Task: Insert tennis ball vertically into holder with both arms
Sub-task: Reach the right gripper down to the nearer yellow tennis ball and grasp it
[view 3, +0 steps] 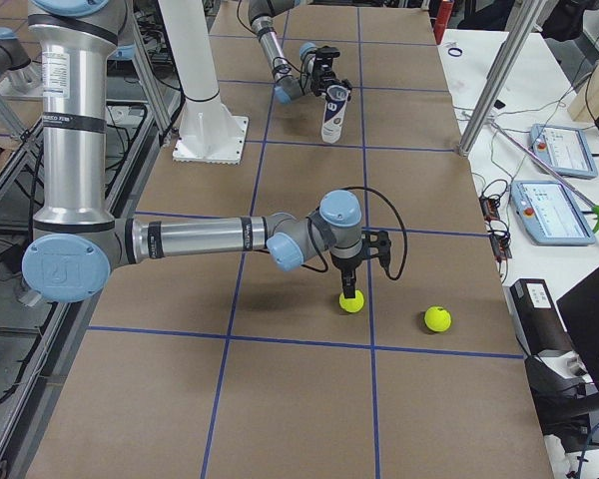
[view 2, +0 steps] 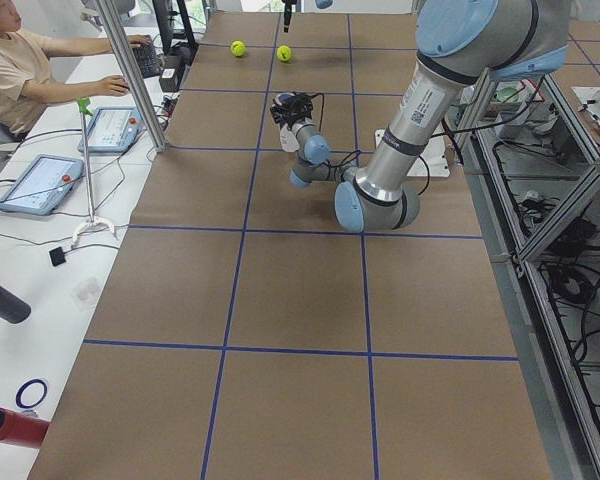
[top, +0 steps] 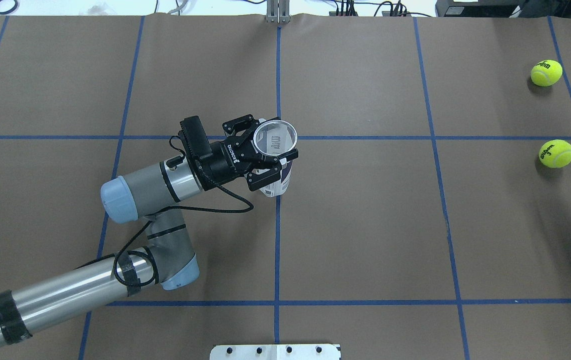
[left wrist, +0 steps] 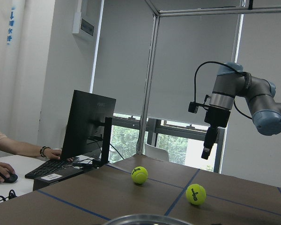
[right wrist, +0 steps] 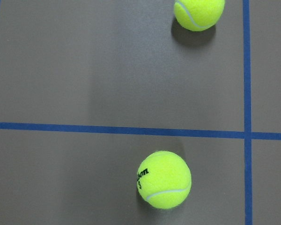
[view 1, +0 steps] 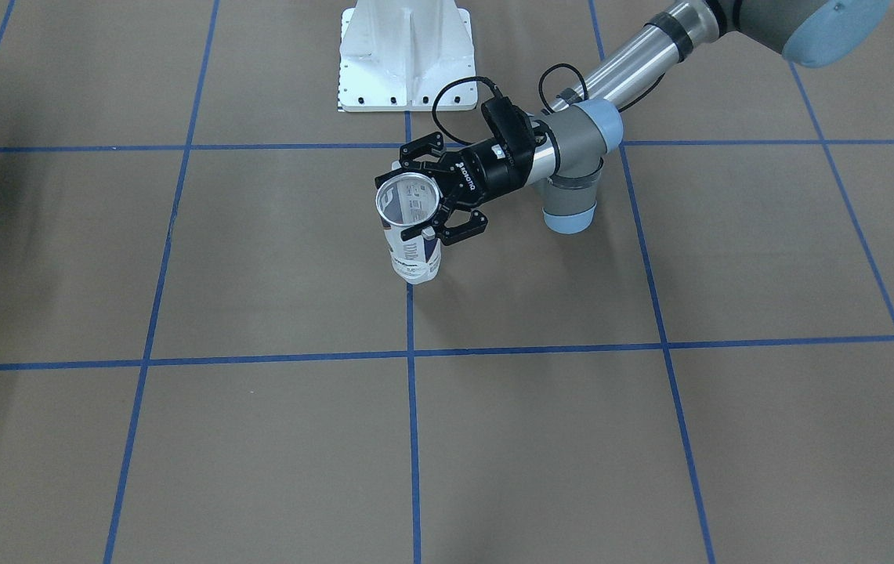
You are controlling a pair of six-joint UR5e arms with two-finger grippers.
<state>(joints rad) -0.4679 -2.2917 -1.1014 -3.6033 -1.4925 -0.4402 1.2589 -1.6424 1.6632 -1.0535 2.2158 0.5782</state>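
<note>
The holder (view 1: 415, 254), a clear can with a metal rim and a white-and-navy label, is held upright above the table's middle, also in the overhead view (top: 280, 184). My left gripper (view 1: 427, 196) (top: 265, 156) is shut on it just below the rim. Two yellow tennis balls lie at the table's right end (top: 556, 153) (top: 546, 73). My right gripper (view 3: 350, 287) (left wrist: 206, 151) hangs pointing down a little above the nearer ball (view 3: 351, 302) (right wrist: 165, 179), apart from it. Its fingers are open.
The white pedestal base (view 1: 407, 55) (top: 275, 351) stands at the robot's side of the table. A person (view 2: 10, 60) sits at a desk beyond the far table edge, with a monitor (left wrist: 86, 124) and tablets (view 3: 554, 210) there.
</note>
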